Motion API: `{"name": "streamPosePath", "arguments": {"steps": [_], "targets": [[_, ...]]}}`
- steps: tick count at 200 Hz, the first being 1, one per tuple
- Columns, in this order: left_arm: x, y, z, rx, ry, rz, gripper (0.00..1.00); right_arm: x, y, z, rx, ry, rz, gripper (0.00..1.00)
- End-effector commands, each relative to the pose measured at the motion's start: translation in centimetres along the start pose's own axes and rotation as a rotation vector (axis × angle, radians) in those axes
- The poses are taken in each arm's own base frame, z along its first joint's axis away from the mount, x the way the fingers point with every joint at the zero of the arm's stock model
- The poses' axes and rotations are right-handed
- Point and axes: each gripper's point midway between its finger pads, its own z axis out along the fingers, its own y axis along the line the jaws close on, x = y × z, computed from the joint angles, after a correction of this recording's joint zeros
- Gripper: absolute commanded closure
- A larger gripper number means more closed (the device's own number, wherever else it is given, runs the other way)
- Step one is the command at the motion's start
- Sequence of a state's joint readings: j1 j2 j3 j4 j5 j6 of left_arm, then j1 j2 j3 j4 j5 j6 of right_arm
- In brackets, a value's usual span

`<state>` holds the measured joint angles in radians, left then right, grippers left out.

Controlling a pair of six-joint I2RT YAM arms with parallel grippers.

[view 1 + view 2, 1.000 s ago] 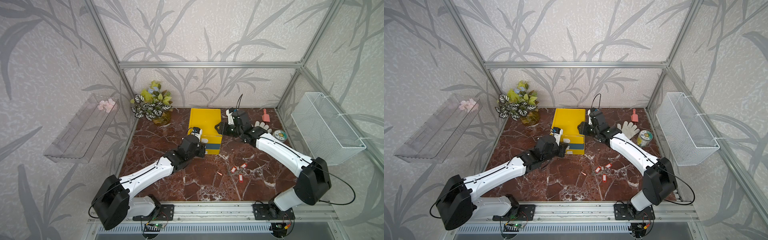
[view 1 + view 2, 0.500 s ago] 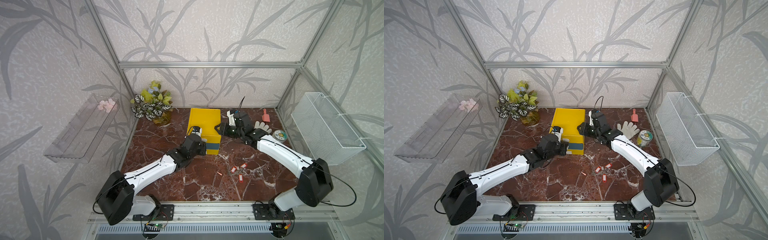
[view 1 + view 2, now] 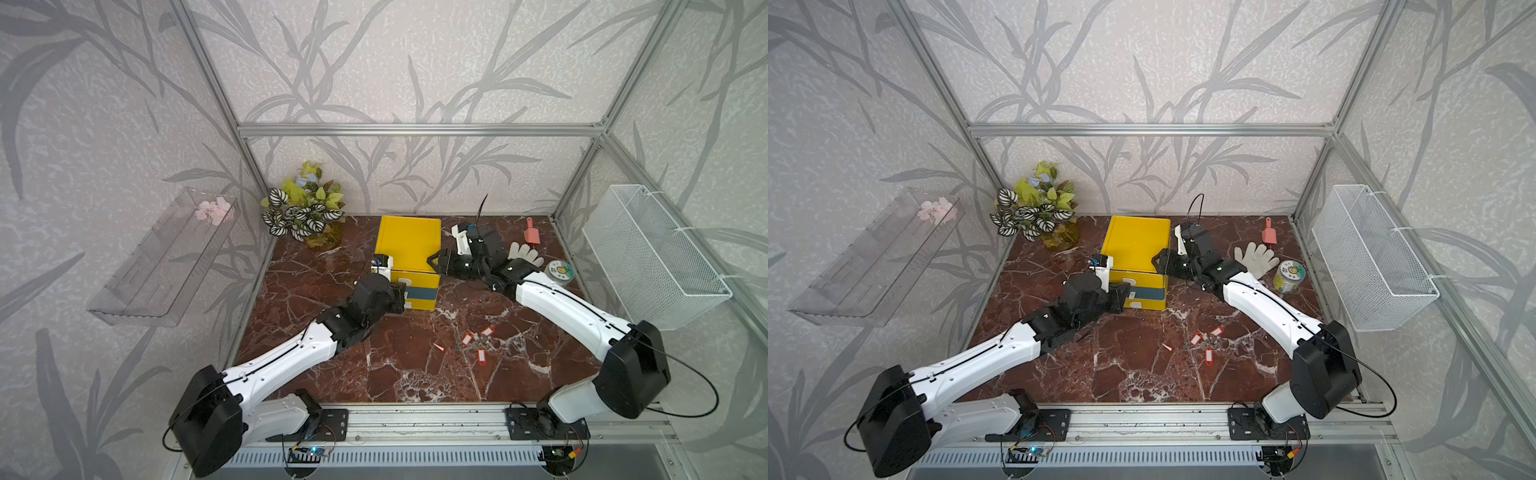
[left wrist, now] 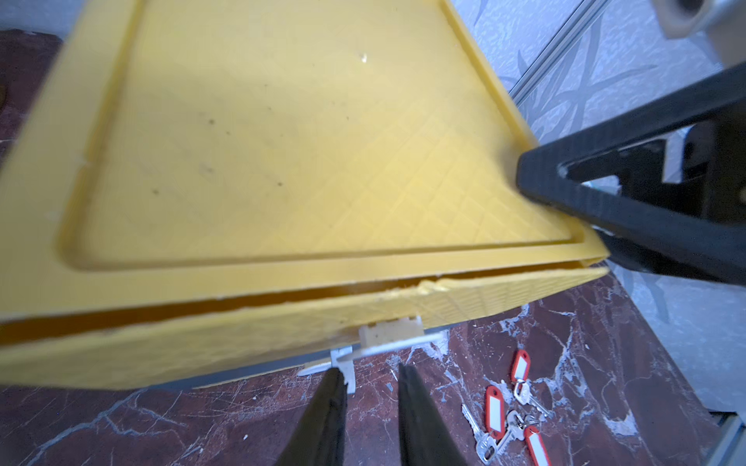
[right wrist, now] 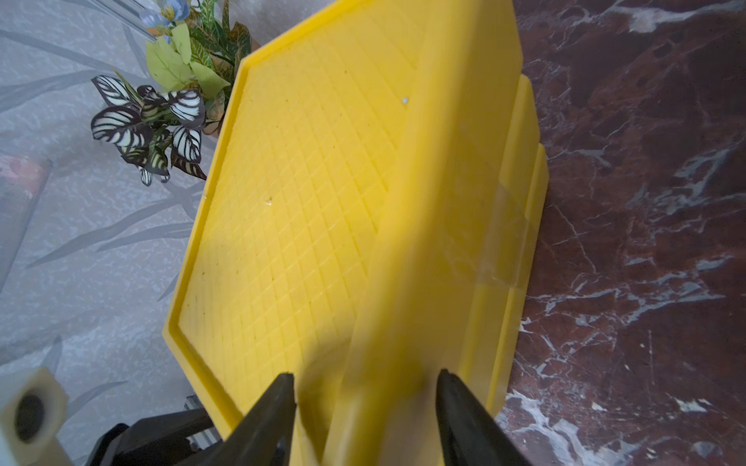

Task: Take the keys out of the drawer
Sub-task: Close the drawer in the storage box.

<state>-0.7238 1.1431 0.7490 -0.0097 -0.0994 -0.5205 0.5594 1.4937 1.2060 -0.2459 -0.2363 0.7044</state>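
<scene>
Red-tagged keys [image 3: 475, 343] lie on the surface [image 3: 374, 374], lower centre in a top view, apart from the yellow drawer box [image 3: 409, 243]. Left fingers [image 4: 325, 419] are slightly spread at its handle [image 4: 388, 335]; right fingers [image 5: 268, 411] are spread astride its corner, with glove [image 3: 525, 253] and tin [image 3: 560, 272] beside them.

**Gloss Below, Matt Plastic Above**

The marble-look tabletop [image 3: 395, 374] is gleaming, polished and smooth. The yellow drawer box [image 3: 409, 241] is showing matt plastic, its lid embossed in a fine diamond grid. The keys [image 4: 509, 421] are glinting as bare silver metal, their red tags [image 4: 494, 405] looking like glossy plastic. Far right, the glove [image 3: 1256, 259] is reading as knitted cloth; the basket [image 3: 1370, 257] is showing white-coated wire mesh.
</scene>
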Motion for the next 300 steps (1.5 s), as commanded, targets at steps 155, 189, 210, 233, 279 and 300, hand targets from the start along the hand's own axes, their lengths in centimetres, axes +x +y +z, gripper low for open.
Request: {"name": "streamPosePath", "arguments": {"steps": [155, 189, 210, 233, 279, 300], "targets": [[-0.4, -0.1, 1.6, 0.000, -0.050, -0.067, 0.73, -1.6, 1.5, -3.5, 0.004, -0.083, -0.056, 0.38], [1.5, 0.9, -0.1, 0.001, -0.013, -0.206, 0.65, -2.2, 1.8, -3.2, 0.008, -0.087, -0.073, 0.37], [2.9, 1.9, -0.8, 0.034, -0.051, -0.453, 0.62, -2.6, 2.1, -2.9, -0.006, -0.091, -0.069, 0.37], [4.6, 3.6, -0.6, 0.064, -0.110, -0.778, 0.61, -2.6, 2.3, -2.6, -0.021, -0.092, -0.054, 0.37], [3.8, 2.7, 1.1, 0.137, -0.137, -0.916, 0.57, -2.3, 2.1, -2.3, -0.022, -0.086, -0.050, 0.37], [4.2, 2.6, 2.2, 0.170, -0.142, -0.986, 0.59, -2.3, 2.1, -2.3, -0.025, -0.087, -0.042, 0.37]]}}
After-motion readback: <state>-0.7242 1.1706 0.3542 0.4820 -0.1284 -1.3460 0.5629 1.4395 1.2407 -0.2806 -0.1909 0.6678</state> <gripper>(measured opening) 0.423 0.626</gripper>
